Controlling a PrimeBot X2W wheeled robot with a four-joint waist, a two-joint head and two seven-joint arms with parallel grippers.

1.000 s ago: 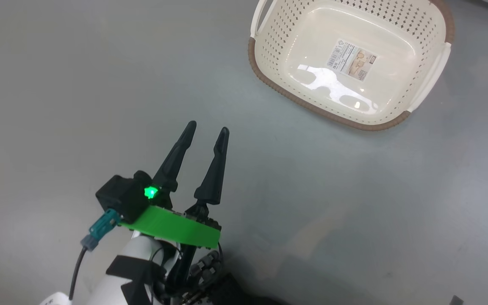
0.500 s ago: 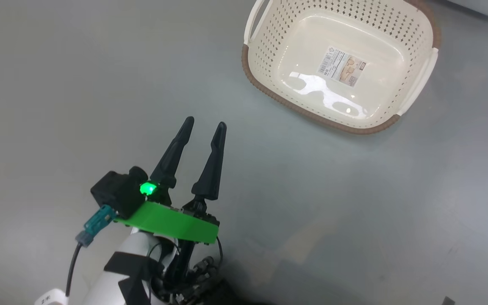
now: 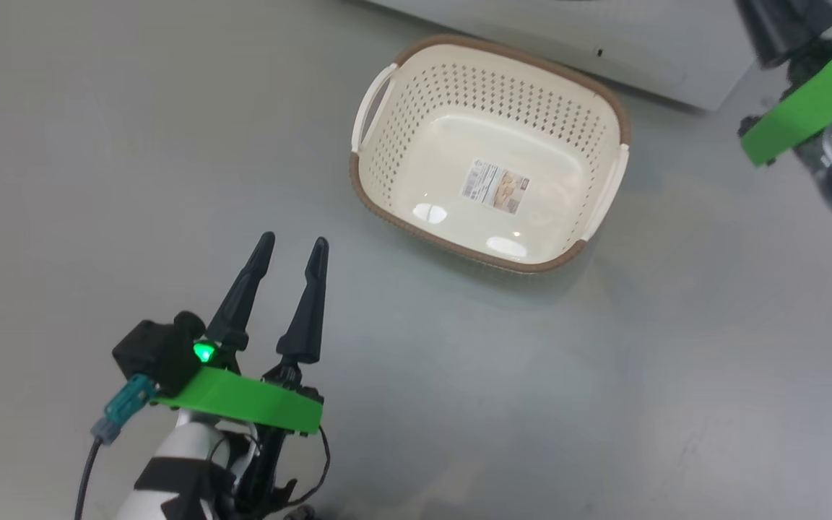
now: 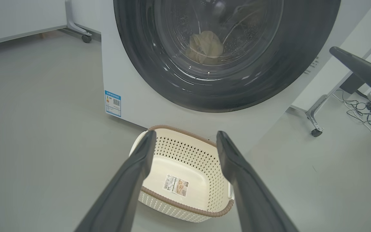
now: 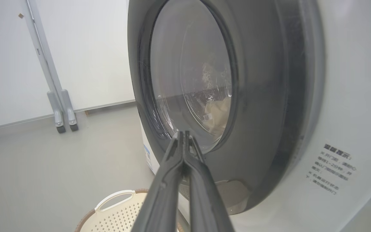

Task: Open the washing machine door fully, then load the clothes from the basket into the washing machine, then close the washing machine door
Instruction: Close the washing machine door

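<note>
The white washing machine (image 4: 121, 80) is stood on the grey floor (image 3: 98, 144). Its round black-ringed door (image 4: 134, 48) appears to be laid flush against the front, so the closing step is judged done or very nearly done. The basket (image 3: 488, 94) is set upright on the floor just in front of the machine and below the door. This placement is judged to keep the carry from basket to opening short. The right hand (image 5: 183, 132) is raised before the lower part of the door's glass bowl (image 4: 243, 19). Its two fingers are pressed together and nothing is gripped between them. That closed pose is judged suited to pushing on the door rather than grasping, though contact with the glass cannot be made out. The left hand (image 3: 293, 240) is held well above the floor, short of the basket and pointed toward it. Its fingers are spread apart and nothing is held, so it is judged merely parked clear of the door. As for contents, the clothes (image 4: 205, 47) are seen through the glass as a crumpled cream heap lying inside the machine. The basket is left bare apart from the printed label (image 3: 497, 188) stuck to its bottom. A small blue label (image 4: 112, 103) is fixed at the machine's lower corner.
</note>
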